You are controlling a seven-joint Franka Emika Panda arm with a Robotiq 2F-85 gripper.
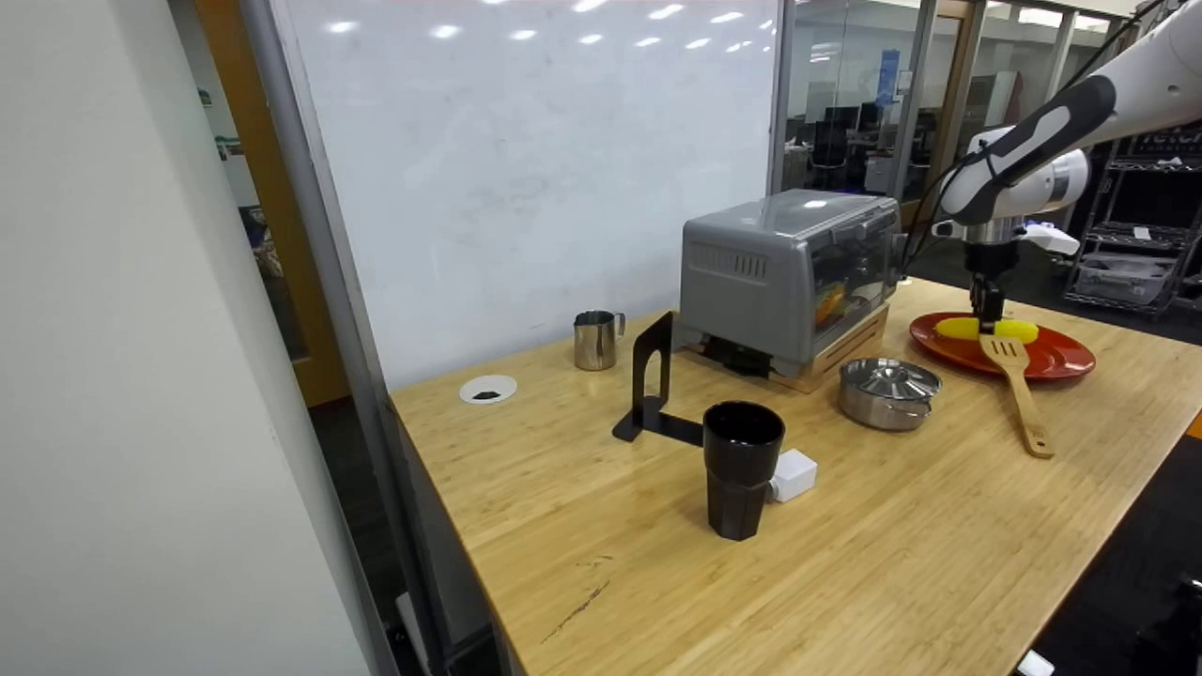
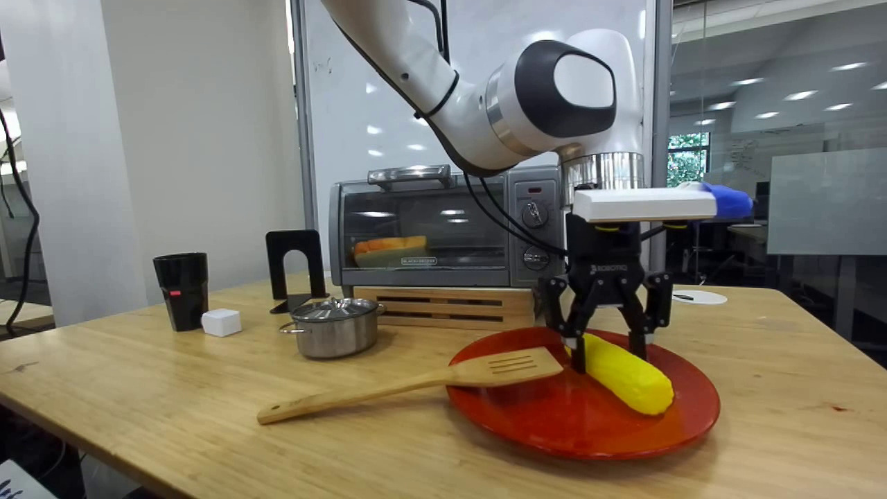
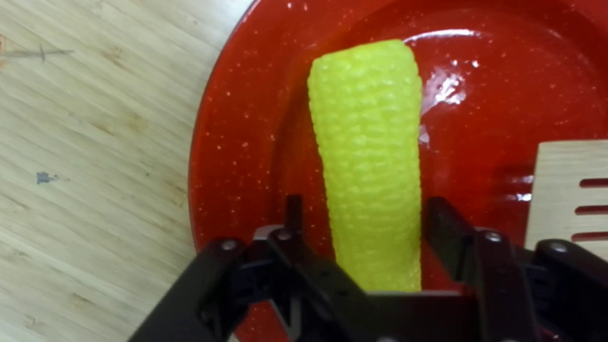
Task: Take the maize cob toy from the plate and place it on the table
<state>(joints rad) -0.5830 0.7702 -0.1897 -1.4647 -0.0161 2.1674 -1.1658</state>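
The yellow maize cob toy [image 2: 630,380] lies on the red plate [image 2: 527,419], which rests on the wooden table [image 2: 388,457]. The cob [image 1: 1016,330] and plate [image 1: 1071,361] also show in an exterior view at the table's far right. My gripper [image 2: 608,355] points down over the plate, its fingers on either side of the cob. In the wrist view the gripper [image 3: 364,203] is open around the cob [image 3: 370,161]. A gap shows at the left finger; the right finger is very near the cob's side. The cob's near end is hidden by the gripper.
A wooden spatula [image 2: 485,371] lies with its head on the plate's rim, close to a finger. A lidded metal pot [image 2: 336,333], toaster oven [image 2: 423,229], black bookend [image 2: 294,267], white box [image 2: 222,322], black cup [image 2: 183,294] and metal pitcher [image 1: 594,343] stand on the table.
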